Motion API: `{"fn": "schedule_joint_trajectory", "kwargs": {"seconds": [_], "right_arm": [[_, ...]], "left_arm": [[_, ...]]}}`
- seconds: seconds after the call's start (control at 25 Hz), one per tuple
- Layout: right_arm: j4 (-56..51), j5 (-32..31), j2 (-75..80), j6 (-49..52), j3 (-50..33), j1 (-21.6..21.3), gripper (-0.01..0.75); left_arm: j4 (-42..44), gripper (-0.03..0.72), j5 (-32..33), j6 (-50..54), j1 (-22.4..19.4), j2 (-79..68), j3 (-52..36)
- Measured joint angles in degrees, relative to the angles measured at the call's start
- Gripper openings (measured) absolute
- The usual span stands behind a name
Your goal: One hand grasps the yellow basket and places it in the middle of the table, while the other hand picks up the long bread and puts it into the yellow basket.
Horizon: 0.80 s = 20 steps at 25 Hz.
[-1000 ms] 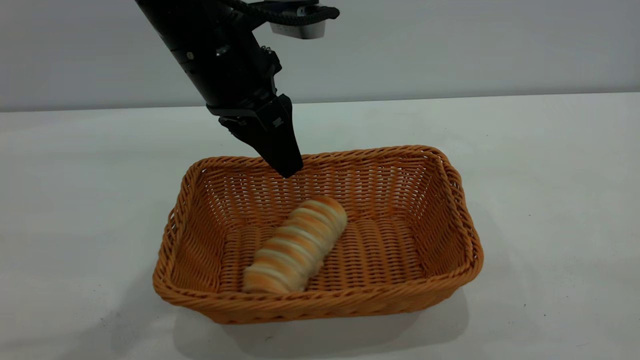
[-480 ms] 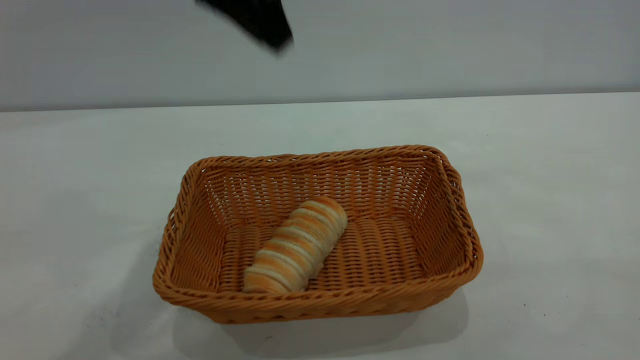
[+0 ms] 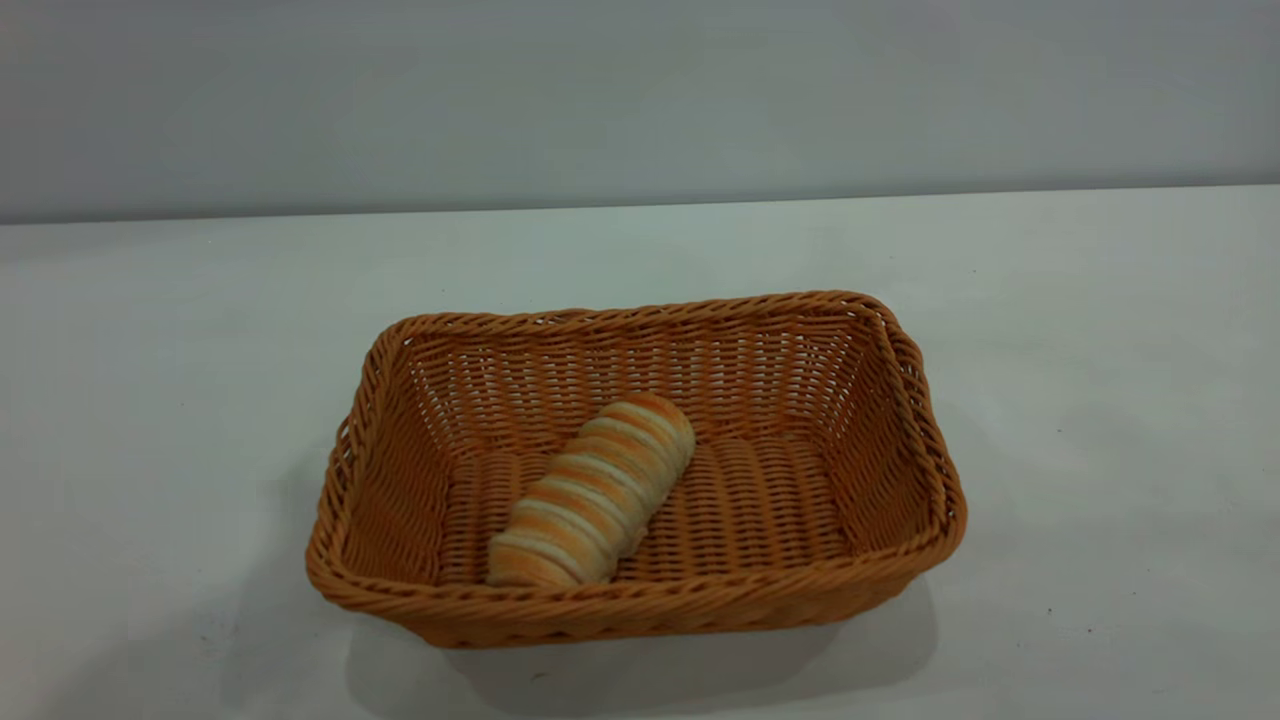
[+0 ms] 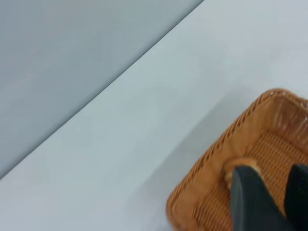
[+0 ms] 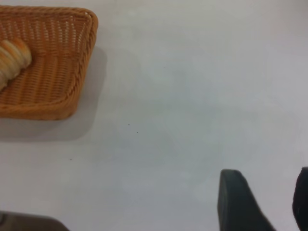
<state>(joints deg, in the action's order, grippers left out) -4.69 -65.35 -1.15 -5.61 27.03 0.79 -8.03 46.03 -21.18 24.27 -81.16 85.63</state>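
Basket and bread at mid-table. The yellow basket (image 3: 640, 470) sits flat on the table (image 3: 1100, 400), long side toward the exterior camera, braided rim intact all round. The long bread (image 3: 592, 492) lies inside on the woven floor, set diagonally, one end against the near wall, the other toward the basket's centre, left of middle. No arm shows in the exterior view. Left wrist view: left gripper (image 4: 279, 195) raised over a corner of the basket, two dark fingers (image 4: 250, 197) with a clear gap between them, nothing held; one end of the bread peeks out behind a fingertip. Right wrist view: right gripper (image 5: 267, 202) well off to the side over bare table, fingers spread, nothing between them; basket and bread end visible far off at the frame corner.
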Motion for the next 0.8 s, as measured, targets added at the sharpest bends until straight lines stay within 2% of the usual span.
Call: {"fn": "schedule_joint_trajectory", "kwargs": {"seconds": [0.36,0.6,0.8], "right_arm": [[0.0,0.0,0.0,0.0,0.0,0.0,0.325],[0.0,0.0,0.0,0.0,0.0,0.0,0.325],[0.0,0.0,0.0,0.0,0.0,0.0,0.325]], "left_arm": [[13.95,0.233,12.14,9.74,0.0,17.96,0.0],[14.72,0.235,20.62,12.74,0.0,33.59,0.26],[13.28,0.235,20.91,15.35,0.0,48.44,-4.27]]}}
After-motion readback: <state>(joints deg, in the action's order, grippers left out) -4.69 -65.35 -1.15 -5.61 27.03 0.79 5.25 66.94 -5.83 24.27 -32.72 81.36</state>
